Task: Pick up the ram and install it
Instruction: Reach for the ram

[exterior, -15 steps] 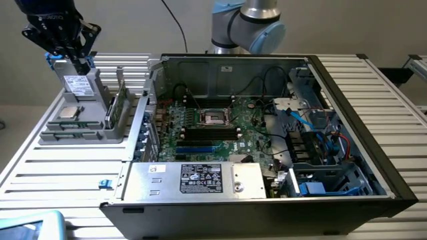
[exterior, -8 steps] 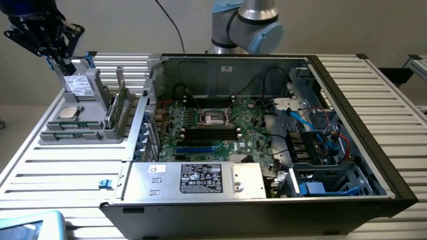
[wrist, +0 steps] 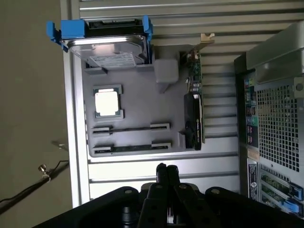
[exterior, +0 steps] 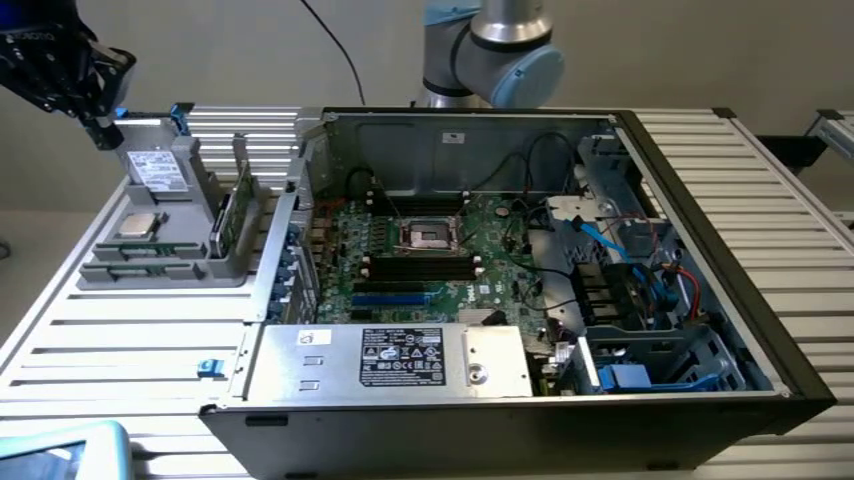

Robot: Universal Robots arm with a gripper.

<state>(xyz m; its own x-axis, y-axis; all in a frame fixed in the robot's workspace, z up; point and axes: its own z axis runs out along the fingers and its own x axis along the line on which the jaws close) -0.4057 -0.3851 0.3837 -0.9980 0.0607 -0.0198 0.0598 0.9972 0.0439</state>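
1. While the ram [wrist: 131, 148] stands on edge in the long slot along one side of the tray [wrist: 142, 95], nothing touches it. It is unpicked, and the task is at its start.
2. A second, similar slot runs just inward of it on the tray. That one holds a stick too.
3. The gripper [wrist: 166, 172] hangs well above the tray, apart from everything on it. Its fingers are pressed together and pinch nothing.
4. The step in hand looks like the approach for the pick. To do it well, the fingers likely need to spread before they straddle the stick. They should come down squarely at mid-length, between the two end holders, with the pads on the flat faces. A straight pull up out of the slot should keep the board from twisting.
5. Further in on the tray lie the processor [wrist: 107, 102] and the hard drive [wrist: 111, 50] in its blue bracket. The wider card [wrist: 194, 118] stands at the tray's case side. A tilted descent could knock any of these.
6. Beyond the tray sits the open case [exterior: 694, 230] with its motherboard [exterior: 441, 270] and power supply [exterior: 387, 358].
7. White labels show on the hard drive and power supply, but no brand or text can be read.
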